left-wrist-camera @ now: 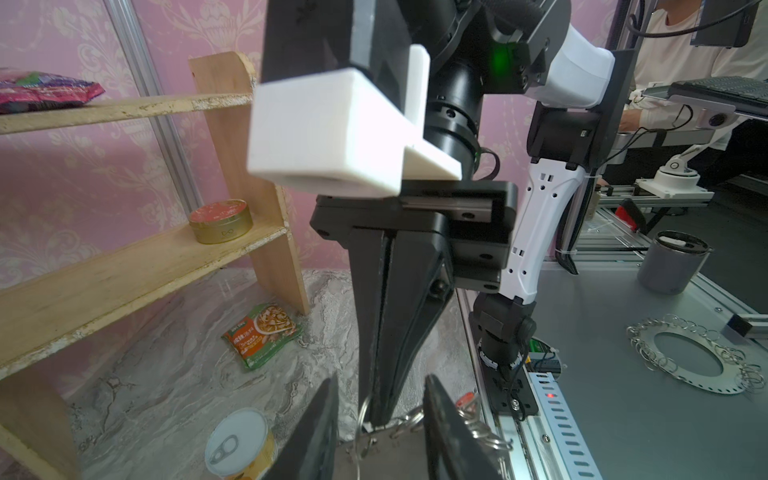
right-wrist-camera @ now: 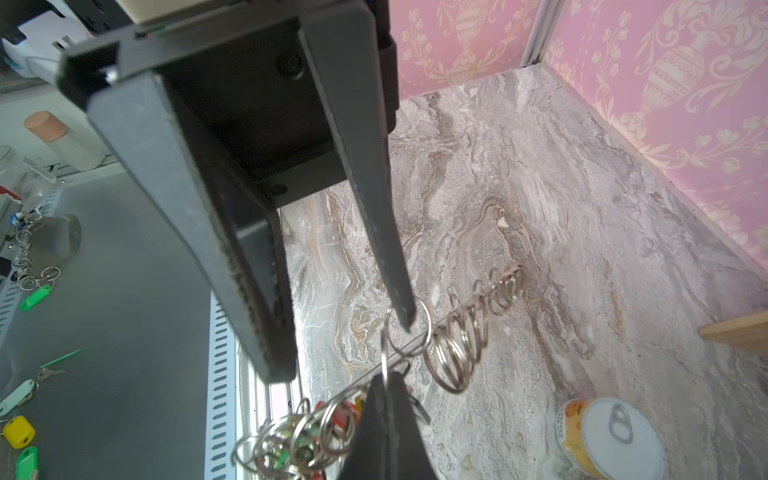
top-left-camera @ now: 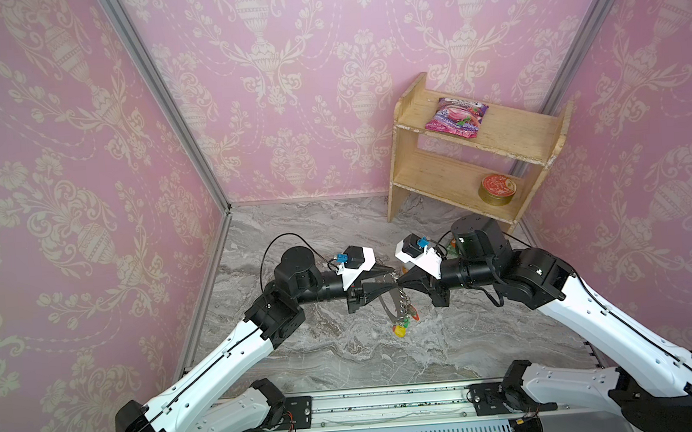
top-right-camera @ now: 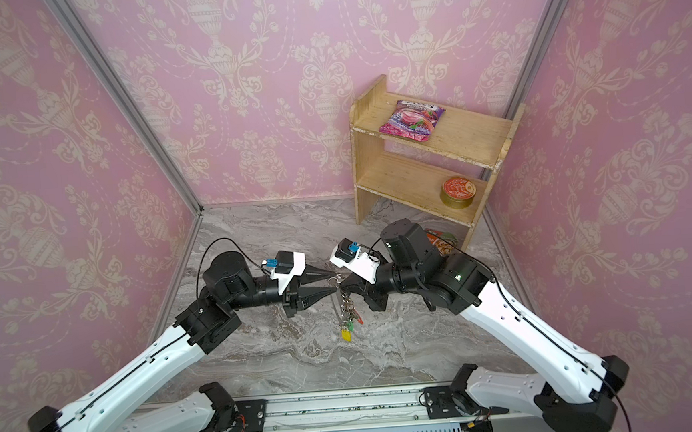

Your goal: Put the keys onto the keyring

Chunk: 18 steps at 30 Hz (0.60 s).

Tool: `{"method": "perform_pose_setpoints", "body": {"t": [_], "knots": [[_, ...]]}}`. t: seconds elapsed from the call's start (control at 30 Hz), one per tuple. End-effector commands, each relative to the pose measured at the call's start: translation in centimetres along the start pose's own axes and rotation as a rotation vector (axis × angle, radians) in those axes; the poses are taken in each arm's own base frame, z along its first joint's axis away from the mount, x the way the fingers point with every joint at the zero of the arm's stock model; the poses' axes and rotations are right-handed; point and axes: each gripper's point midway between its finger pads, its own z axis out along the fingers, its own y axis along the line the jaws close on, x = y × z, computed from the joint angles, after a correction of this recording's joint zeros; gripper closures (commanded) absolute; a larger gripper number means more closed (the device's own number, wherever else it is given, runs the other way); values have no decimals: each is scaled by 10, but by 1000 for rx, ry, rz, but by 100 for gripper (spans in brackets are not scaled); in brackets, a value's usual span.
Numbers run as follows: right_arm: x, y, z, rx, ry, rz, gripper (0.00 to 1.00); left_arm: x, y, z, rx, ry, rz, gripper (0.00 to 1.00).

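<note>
In both top views the keyring (top-left-camera: 385, 306) (top-right-camera: 345, 304) hangs in the air between my two grippers, a flat silvery loop with chain links. Its coloured tags (top-left-camera: 400, 329) dangle near the marble table (top-left-camera: 346, 363). My right gripper (right-wrist-camera: 388, 384) (top-left-camera: 401, 281) is shut on a small split ring (right-wrist-camera: 384, 365) at the keyring's top. My left gripper (left-wrist-camera: 381, 380) (top-right-camera: 335, 283) stands open opposite it. In the right wrist view, one left fingertip (right-wrist-camera: 405, 320) pokes into a small ring (right-wrist-camera: 426, 328). Keys can be seen near coloured tags at the left edge of the right wrist view.
A wooden shelf (top-left-camera: 408, 171) stands at the back right with a pink snack packet (top-left-camera: 456, 117) and a red tin (top-left-camera: 496, 190). A green-orange packet (left-wrist-camera: 262, 336) and a pull-tab can (left-wrist-camera: 241, 444) lie on the table near the shelf. Pink walls close in three sides.
</note>
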Motion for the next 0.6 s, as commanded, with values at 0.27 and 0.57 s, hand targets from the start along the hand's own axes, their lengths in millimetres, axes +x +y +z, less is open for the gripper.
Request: {"method": "perform_pose_setpoints", "body": {"t": [0.27,0.57], "knots": [[-20,6,-8,-13,-53,-52,100,4,-6,4,65,47,4,77],[-20,10,-9,-31,-62,-58,100,4,-5,9,85,45,5,83]]}}
